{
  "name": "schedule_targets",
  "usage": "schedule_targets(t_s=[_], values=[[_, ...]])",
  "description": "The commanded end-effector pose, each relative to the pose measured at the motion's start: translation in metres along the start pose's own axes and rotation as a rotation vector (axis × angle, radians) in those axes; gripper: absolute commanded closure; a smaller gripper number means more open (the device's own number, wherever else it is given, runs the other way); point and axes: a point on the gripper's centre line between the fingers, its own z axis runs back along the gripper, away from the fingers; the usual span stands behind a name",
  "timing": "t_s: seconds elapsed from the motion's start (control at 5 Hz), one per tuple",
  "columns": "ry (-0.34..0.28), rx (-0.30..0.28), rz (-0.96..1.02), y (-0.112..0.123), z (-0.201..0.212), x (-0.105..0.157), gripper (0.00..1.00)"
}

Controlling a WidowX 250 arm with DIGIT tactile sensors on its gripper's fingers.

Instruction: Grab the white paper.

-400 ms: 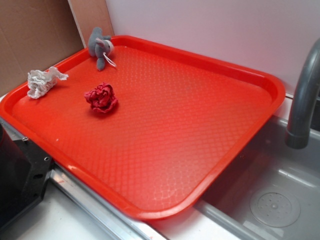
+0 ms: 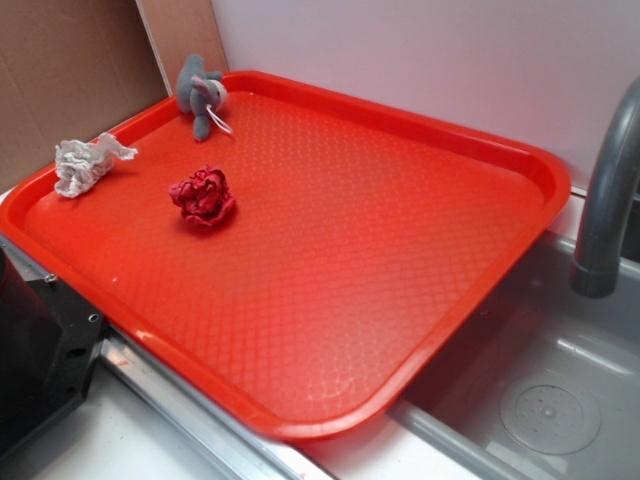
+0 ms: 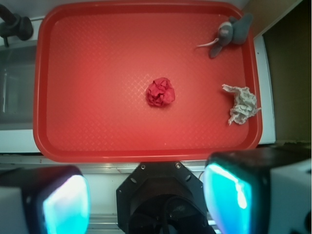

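The white paper (image 2: 86,163) is a wrinkly wad with a ragged tail, lying at the left edge of the red tray (image 2: 420,290). In the wrist view it (image 3: 241,104) lies near the tray's right rim (image 3: 146,154). My gripper (image 3: 146,200) is open and empty, high above the robot base, short of the tray's near rim. Its two cyan pads (image 3: 229,195) stand wide apart at the bottom of the wrist view. The gripper does not show in the exterior view.
A red wrinkly wad (image 2: 204,196) lies on the tray, also seen mid-tray in the wrist view (image 3: 161,92). A grey plush toy (image 2: 201,95) sits at the tray's far corner. A grey faucet (image 2: 606,200) and sink (image 2: 540,380) are at the right. Cardboard (image 2: 70,70) stands behind.
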Motion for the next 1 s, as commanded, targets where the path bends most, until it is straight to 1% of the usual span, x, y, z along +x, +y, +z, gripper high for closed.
schedule_targets(t_s=[0.0, 0.2, 0.4, 0.6, 0.8], values=[[0.012, 0.006, 0.501, 0.106, -0.1, 0.056, 0.0], [-0.171, 0.139, 0.739, 0.147, -0.128, 0.057, 0.0], [-0.278, 0.217, 0.978, 0.167, -0.148, 0.034, 0.0], [-0.245, 0.222, 1.11, 0.173, -0.16, 0.024, 0.0], [-0.179, 0.19, 1.173, 0.189, -0.18, 0.016, 0.0]])
